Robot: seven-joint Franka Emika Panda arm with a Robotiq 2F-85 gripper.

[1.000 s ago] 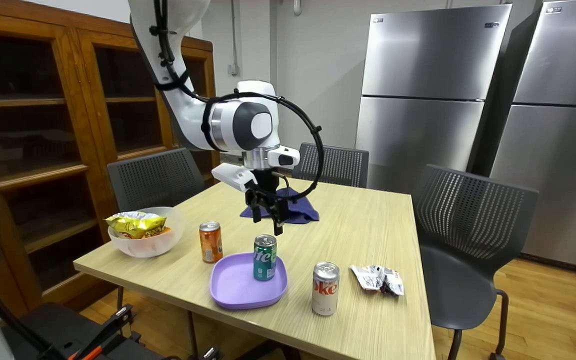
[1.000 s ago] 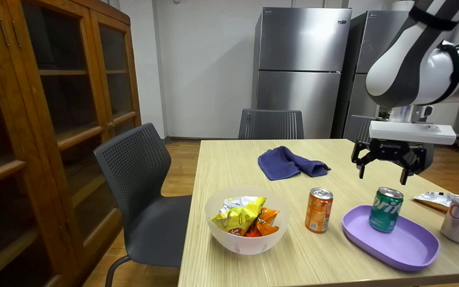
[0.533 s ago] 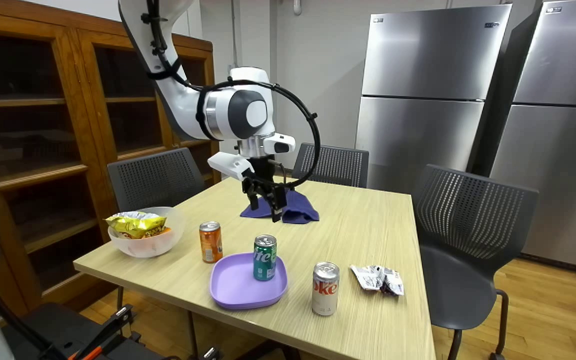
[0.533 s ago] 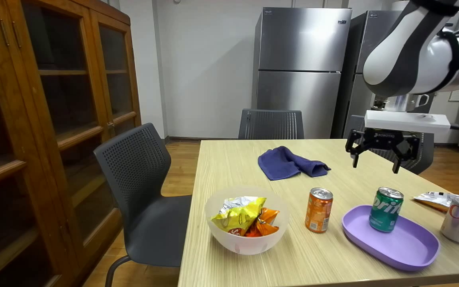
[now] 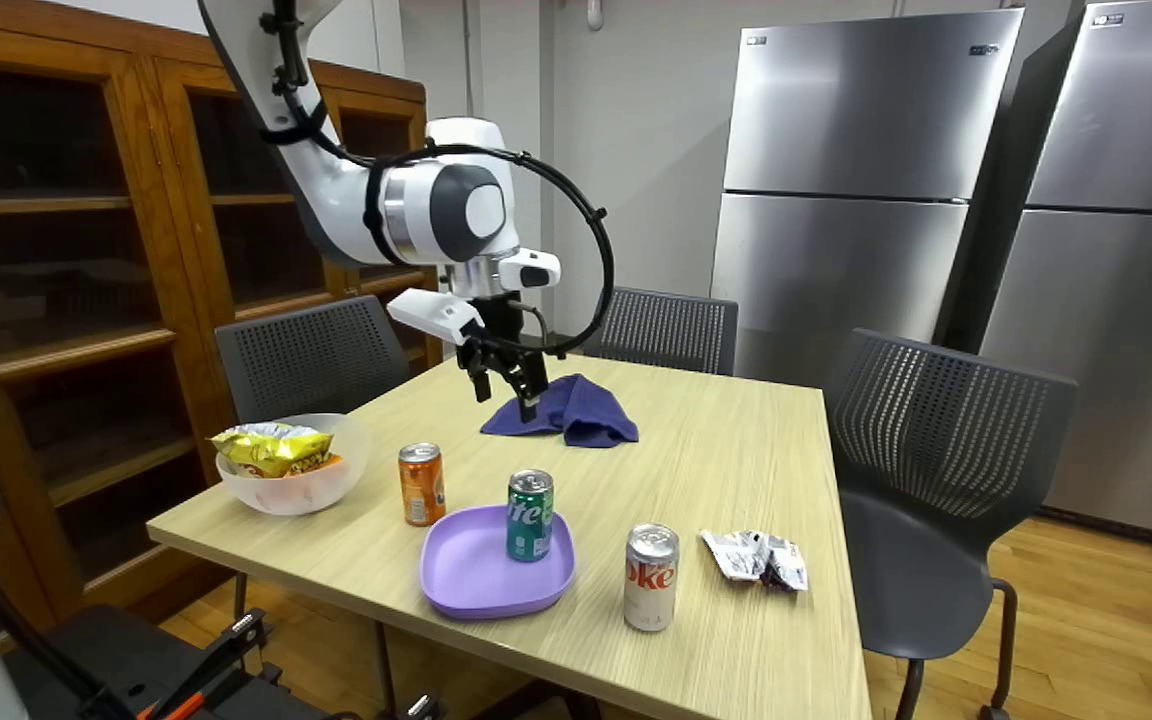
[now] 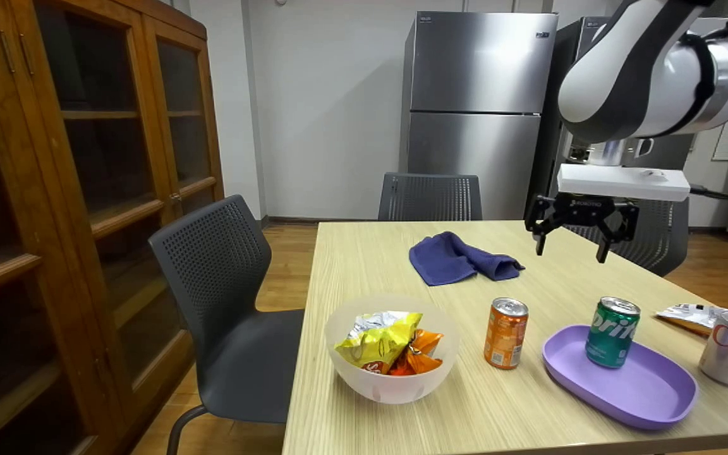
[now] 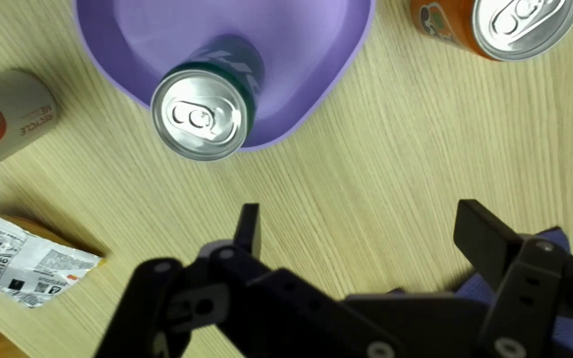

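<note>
My gripper is open and empty in the air above the table, in both exterior views (image 5: pixel 506 402) (image 6: pixel 571 250). Its spread fingers show in the wrist view (image 7: pixel 359 219) with bare wood grain between them. A green soda can (image 5: pixel 529 525) stands upright on a purple tray (image 5: pixel 471 590); the wrist view shows the can's lid (image 7: pixel 199 115) and the tray (image 7: pixel 311 30) ahead of the fingers. A dark blue cloth (image 6: pixel 459 260) lies crumpled on the table, partly behind the gripper in an exterior view (image 5: pixel 591 415) and partly hidden by the right finger in the wrist view.
An orange can (image 6: pixel 507 335) stands left of the tray. A white-and-red cola can (image 5: pixel 650 580) and a silver snack packet (image 5: pixel 758 558) are on its right. A frosted bowl (image 6: pixel 395 387) holds a yellow bag (image 6: pixel 382 341) and an orange bag (image 6: pixel 421 354). Chairs surround the table.
My open gripper has risen and moved left in both exterior views, away from over the green can. The cans, tray, cloth and bowl have not moved.
</note>
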